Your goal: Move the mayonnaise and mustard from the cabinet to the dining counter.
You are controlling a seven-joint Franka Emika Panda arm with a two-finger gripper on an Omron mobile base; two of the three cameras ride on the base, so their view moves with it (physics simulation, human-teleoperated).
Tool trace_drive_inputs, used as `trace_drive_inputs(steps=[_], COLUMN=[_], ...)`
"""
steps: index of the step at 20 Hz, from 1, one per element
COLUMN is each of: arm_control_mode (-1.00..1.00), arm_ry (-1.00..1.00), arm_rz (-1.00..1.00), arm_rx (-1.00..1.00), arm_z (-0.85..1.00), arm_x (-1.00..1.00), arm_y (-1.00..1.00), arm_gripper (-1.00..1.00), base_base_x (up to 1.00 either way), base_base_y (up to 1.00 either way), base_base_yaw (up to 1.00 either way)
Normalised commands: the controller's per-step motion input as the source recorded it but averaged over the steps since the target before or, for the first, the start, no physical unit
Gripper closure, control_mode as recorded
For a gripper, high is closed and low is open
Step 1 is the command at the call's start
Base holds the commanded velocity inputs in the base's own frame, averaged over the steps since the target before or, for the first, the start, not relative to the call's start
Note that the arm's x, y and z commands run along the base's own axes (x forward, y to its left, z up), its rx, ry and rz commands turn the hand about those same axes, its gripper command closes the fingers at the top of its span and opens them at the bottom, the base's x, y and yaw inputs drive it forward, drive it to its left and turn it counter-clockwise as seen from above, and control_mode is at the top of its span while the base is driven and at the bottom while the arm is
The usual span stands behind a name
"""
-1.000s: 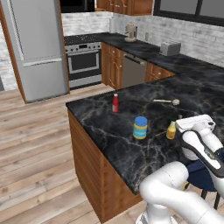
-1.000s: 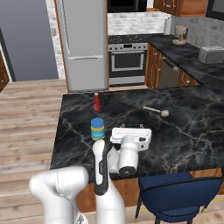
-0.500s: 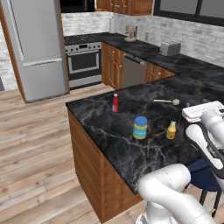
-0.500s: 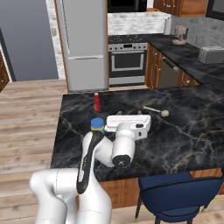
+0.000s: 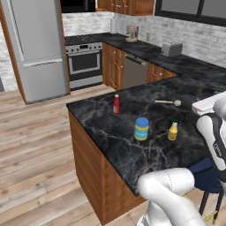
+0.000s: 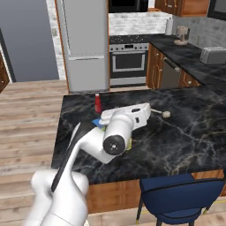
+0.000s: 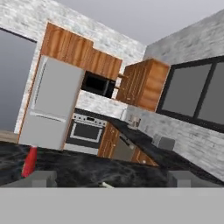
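Fingers (image 7: 109, 178) spread, empty | mayonnaise (image 5: 141, 129), mustard (image 5: 173, 131) on dining counter (image 5: 110, 132), apart

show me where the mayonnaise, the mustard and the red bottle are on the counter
mayonnaise (image 5: 141, 129): left base view, on the pale yellow middle of the jar.
mustard (image 5: 173, 131): left base view, on the yellow body below the dark cap.
red bottle (image 5: 116, 105): left base view, on the red body, mid-height.

We find the dining counter (image 5: 114, 132) mid-frame obstructed by the mayonnaise (image 5: 141, 128), the mustard (image 5: 173, 131), a red bottle (image 5: 116, 104) and a spoon (image 5: 167, 102); its lower-left marble lies open.
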Motion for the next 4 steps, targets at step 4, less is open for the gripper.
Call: trace_drive_inputs(steps=[4], arm_control_mode=[-1.00], arm_ry=[0.51], arm_rz=[0.00], arm_rx=[-0.25], arm_z=[0.26], arm_x=[-0.31], arm_y=[-0.01], arm_gripper=[-1.00], base_base_x=[0.00], base_base_y=[0.00], base_base_yaw=[0.00])
